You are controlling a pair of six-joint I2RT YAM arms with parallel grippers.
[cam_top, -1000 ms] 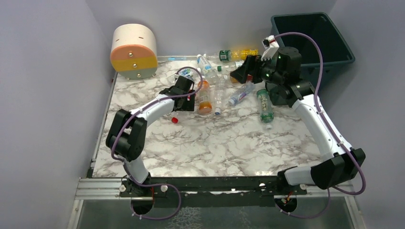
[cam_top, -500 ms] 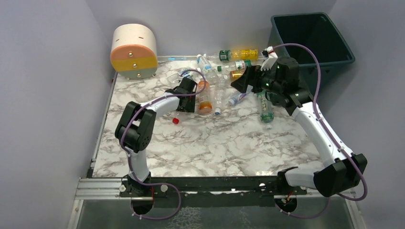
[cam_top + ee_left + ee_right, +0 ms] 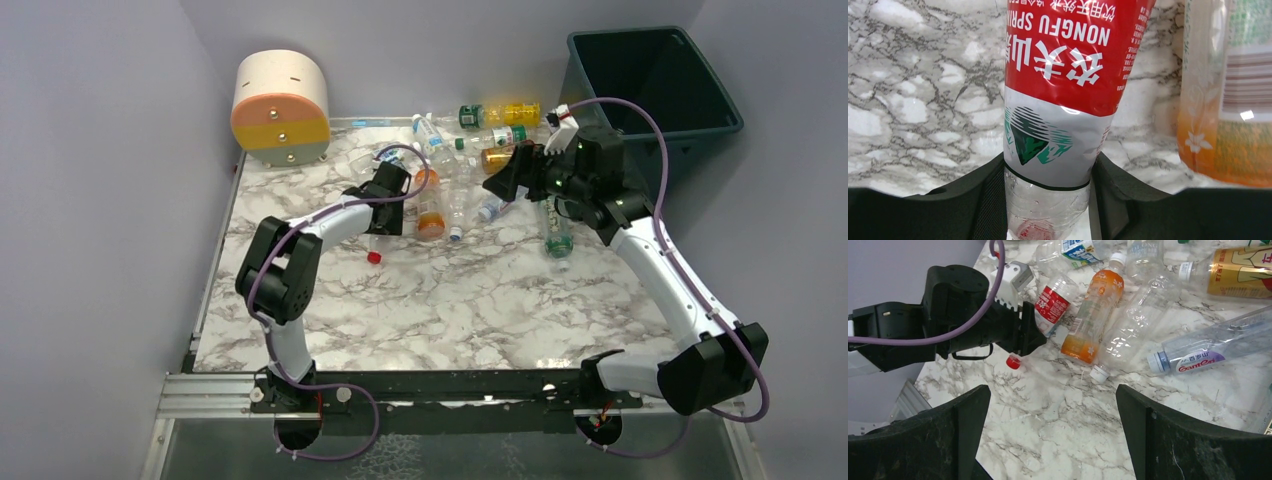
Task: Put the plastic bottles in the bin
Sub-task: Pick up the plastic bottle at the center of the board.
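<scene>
Left wrist view shows the left claw (image 3: 1048, 202) pinched on the clear part of the red-label bottle (image 3: 1063, 75), between label and cap, with one black finger pressed to each side. The bottle's long axis runs straight out from the wrist, in line with the fingers and across the squeeze. It seems to lie on the marble table (image 3: 913, 100) rather than hang above it. Just beside it on the right lies the orange bottle (image 3: 1223, 125), roughly parallel to it.

From above, the red cap end points toward the near side of the table. The label end points toward the heap of other bottles (image 3: 470, 150) at the back. The bin (image 3: 630, 33) stands well apart at the far right corner, past that heap and past the right arm. The carry therefore likely has to rise first and then sweep right. The right arm is the nearer one to the bin. The right claw (image 3: 1053, 440) is spread wide with nothing between its fingers, hovering over the heap.

Compared with a second ago, the left claw has gone from wide around the bottle to closed on it. The cap has slid slightly nearer, and the right claw has stayed about where it was over the heap.
</scene>
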